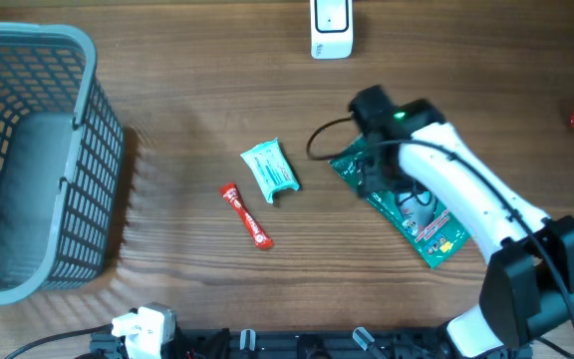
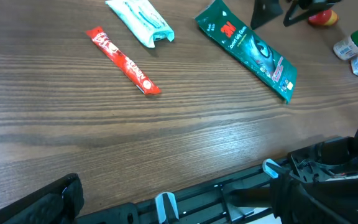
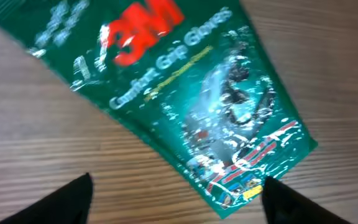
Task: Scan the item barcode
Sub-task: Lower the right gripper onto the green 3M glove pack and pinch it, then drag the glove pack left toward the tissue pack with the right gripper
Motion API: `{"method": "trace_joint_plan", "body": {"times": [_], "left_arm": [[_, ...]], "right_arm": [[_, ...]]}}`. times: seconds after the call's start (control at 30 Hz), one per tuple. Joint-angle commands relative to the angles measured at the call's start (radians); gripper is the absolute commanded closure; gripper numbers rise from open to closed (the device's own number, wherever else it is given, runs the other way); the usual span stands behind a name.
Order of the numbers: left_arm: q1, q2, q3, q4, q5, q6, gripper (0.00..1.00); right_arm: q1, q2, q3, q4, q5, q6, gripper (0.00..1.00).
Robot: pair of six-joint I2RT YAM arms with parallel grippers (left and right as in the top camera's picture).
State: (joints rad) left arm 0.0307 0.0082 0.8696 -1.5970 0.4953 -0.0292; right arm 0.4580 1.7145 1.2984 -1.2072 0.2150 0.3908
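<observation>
Green glove packet [image 3: 191, 106] lies flat on the wooden table [image 1: 187, 289] directly beneath the right pincer [image 3: 180, 204], printed face up, its long body running slantwise under the fingers. The pincer hangs over it with both dark fingertips [image 3: 67, 199] spread wide and only the film below between them; it grips nothing. Ahead of the pincer and slightly to its left, at the far table edge, stands a white device [image 1: 330, 28], probably the scanner, though the overhead view shows too little of it to be sure. To the pincer's left lie a pale teal sachet [image 1: 270, 170] and a red stick pack [image 1: 245, 215], both well clear. No barcode shows on the upturned face, so it may sit underneath. The step in hand looks like the pick-up. Come straight down and close across a narrow edge rather than the middle, since the glossy film is likely to slide and buckle. Keep the fingers off any code panel, then lift and turn the hidden face toward the white device.
</observation>
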Motion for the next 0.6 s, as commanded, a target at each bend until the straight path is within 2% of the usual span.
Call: {"method": "trace_joint_plan", "body": {"times": [0.0, 0.03, 0.07, 0.1, 0.13, 0.33, 0.57], "left_arm": [[-0.001, -0.003, 0.000, 0.002, 0.001, -0.002, 0.00], [-0.001, -0.003, 0.000, 0.002, 0.002, -0.002, 0.00], [-0.001, -0.003, 0.000, 0.002, 0.002, -0.002, 0.00], [-0.001, -0.003, 0.000, 0.002, 0.001, -0.002, 0.00], [-0.001, -0.003, 0.000, 0.002, 0.001, -0.002, 0.00], [-0.001, -0.003, 0.000, 0.002, 0.001, -0.002, 0.00], [-0.001, -0.003, 0.000, 0.002, 0.002, -0.002, 0.00]], "right_arm": [[0.061, -0.013, -0.050, 0.040, 0.059, 0.045, 0.30], [0.061, -0.013, -0.069, 0.051, 0.081, 0.102, 0.50], [0.055, -0.013, -0.095, 0.054, 0.131, 0.223, 0.78], [0.050, -0.013, -0.109, 0.055, 0.153, 0.278, 0.89], [0.042, -0.013, -0.127, 0.058, 0.174, 0.335, 0.95], [-0.056, -0.009, -0.265, 0.109, 0.175, 0.483, 0.95], [-0.091, -0.001, -0.357, 0.200, -0.116, 0.441, 0.95]]}}
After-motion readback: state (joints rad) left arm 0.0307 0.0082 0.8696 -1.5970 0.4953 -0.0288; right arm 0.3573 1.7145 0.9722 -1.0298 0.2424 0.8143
